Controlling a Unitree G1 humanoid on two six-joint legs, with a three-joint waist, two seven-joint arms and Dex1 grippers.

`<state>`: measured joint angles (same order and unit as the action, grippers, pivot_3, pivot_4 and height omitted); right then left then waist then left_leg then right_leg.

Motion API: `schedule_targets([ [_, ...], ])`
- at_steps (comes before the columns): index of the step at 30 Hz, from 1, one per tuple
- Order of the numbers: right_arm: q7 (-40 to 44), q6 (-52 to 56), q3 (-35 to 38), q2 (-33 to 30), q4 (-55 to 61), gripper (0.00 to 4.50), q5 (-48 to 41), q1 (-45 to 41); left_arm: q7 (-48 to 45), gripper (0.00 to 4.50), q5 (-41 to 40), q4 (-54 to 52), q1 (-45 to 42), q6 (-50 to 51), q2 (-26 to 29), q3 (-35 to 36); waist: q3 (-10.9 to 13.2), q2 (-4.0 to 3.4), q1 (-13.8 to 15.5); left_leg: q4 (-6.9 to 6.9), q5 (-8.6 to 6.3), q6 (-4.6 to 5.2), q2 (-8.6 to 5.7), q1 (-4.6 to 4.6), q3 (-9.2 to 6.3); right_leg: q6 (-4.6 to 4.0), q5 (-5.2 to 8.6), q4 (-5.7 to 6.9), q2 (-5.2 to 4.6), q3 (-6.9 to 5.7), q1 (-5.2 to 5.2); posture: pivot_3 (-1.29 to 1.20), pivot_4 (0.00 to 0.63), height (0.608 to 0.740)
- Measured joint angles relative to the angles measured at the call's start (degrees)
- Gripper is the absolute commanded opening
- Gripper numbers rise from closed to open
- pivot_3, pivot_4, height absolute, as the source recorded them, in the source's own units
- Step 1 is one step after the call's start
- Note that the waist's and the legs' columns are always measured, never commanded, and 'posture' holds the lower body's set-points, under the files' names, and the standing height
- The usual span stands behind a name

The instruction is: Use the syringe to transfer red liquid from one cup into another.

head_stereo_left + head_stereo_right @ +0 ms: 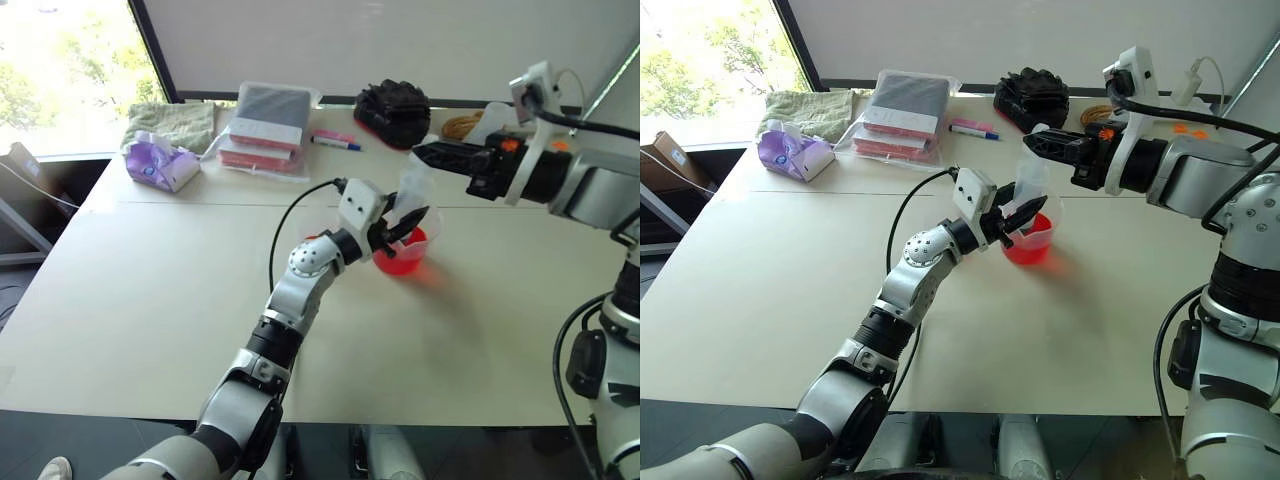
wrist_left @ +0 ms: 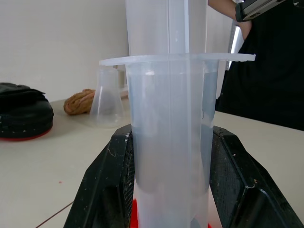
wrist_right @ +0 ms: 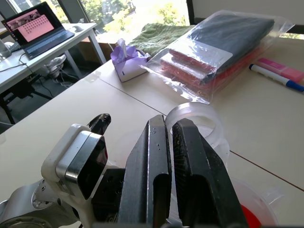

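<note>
The syringe sits right of centre in your head view: a clear, frosted tube with a wide flange, standing upright over the beaker of red liquid. Your left gripper clamps its barrel; your right gripper pinches the white plunger top.

We see 1 clear syringe standing upright with its white plunger drawn up, lower end inside the spouted beaker, red liquid pooled in that beaker, right of the table's middle, smaller clear cup near the far edge
</note>
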<state>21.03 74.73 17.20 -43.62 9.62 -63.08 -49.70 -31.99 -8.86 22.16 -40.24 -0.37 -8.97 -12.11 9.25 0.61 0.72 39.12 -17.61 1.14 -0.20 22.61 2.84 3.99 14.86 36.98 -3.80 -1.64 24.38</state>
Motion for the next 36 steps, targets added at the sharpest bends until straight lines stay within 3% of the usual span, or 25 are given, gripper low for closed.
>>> schedule_targets([
  [2,0.4,0.0,0.0,-0.2,0.6,0.10,-0.1,0.2,0.0,1.72,0.0,0.0,0.0,-0.1,0.0,-0.1,0.0,0.00,0.0,0.00,-0.01,0.01,0.00,0.01,0.00,0.00,0.00,-0.02,0.00,0.00,0.00,0.00,0.150,0.740],
  [5,0.8,0.0,0.0,-0.4,1.5,1.03,-0.2,0.6,0.0,1.72,0.1,0.1,0.0,-0.1,0.0,-0.1,0.0,0.00,0.0,-0.01,-0.01,0.02,0.00,0.01,-0.01,0.00,0.00,-0.02,0.00,0.00,0.01,0.00,0.150,0.740],
  [11,2.0,0.0,-0.2,-0.6,2.8,4.10,-0.2,1.1,0.1,1.72,0.2,0.7,0.0,-0.1,0.0,-0.4,0.0,0.00,0.0,-0.01,-0.01,0.02,0.01,0.02,-0.01,0.00,0.00,-0.04,0.00,-0.01,0.01,0.00,0.150,0.740],
  [23,3.1,1.1,0.1,-3.9,3.2,4.10,-1.4,1.5,0.6,1.72,0.4,1.8,0.0,-0.6,0.0,-0.5,0.0,0.00,0.0,-0.02,-0.02,0.04,0.01,0.05,-0.02,0.00,0.00,-0.09,-0.02,-0.01,0.02,0.00,0.150,0.740],
  [36,4.0,3.1,6.2,-10.8,3.8,4.10,-5.5,4.4,1.6,1.72,0.6,3.6,-1.1,-1.8,0.0,0.0,0.0,0.01,0.0,-0.03,-0.03,0.05,0.01,0.13,-0.03,0.00,0.00,-0.14,-0.02,-0.03,0.06,0.00,0.150,0.740],
])
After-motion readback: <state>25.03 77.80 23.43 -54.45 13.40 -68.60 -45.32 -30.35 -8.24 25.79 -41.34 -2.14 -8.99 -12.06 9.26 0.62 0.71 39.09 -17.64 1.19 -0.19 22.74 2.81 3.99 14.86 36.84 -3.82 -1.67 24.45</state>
